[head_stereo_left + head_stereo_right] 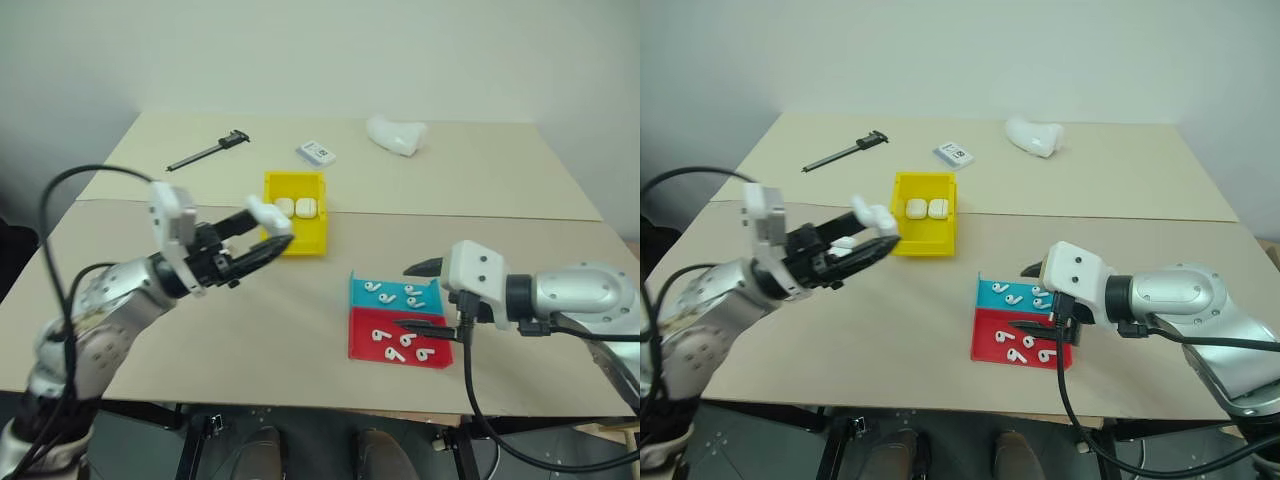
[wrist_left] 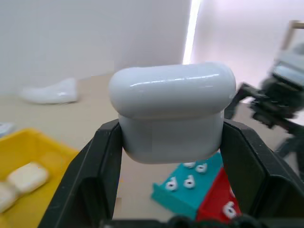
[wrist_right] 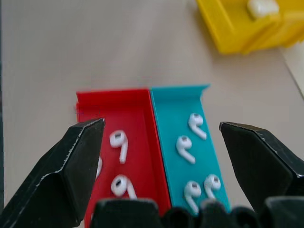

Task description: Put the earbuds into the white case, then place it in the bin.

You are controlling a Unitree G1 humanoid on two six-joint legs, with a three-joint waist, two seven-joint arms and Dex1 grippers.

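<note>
Left gripper [image 1: 262,243] clamped on the white case [image 2: 172,110], lid apparently open, black fingers [image 2: 102,161] pressed against its two flanks, held up in the air clear of the worktop [image 1: 300,330] and pointed across toward the other arm. Right gripper [image 3: 161,156] spread wide with nothing between its fingers, poised just above the earbuds [image 3: 189,142]. Directly beneath and ahead of that right gripper: red tray [image 3: 90,102] under one finger, teal tray [image 3: 209,161] beside it toward the other, both carrying loose earbuds, stems lying roughly along the trays' length, which looks roughly in line with the gripper's own pointing direction. Right arm clearly the nearer to the earbuds; left arm well apart from them, occupied with the case. Beyond the left gripper's tips, just past and slightly away from the robot: the bin [image 1: 296,240], yellow, with two more white cases [image 1: 296,207] already lying inside it. Judged step: picking an earbud with the free right gripper while the case waits; lid already open. Farther off, past the bin: a flat labelled box [image 1: 316,152], a black caliper [image 1: 207,150] out beyond the left arm, and a white curved lump [image 1: 396,134] at the far side.
</note>
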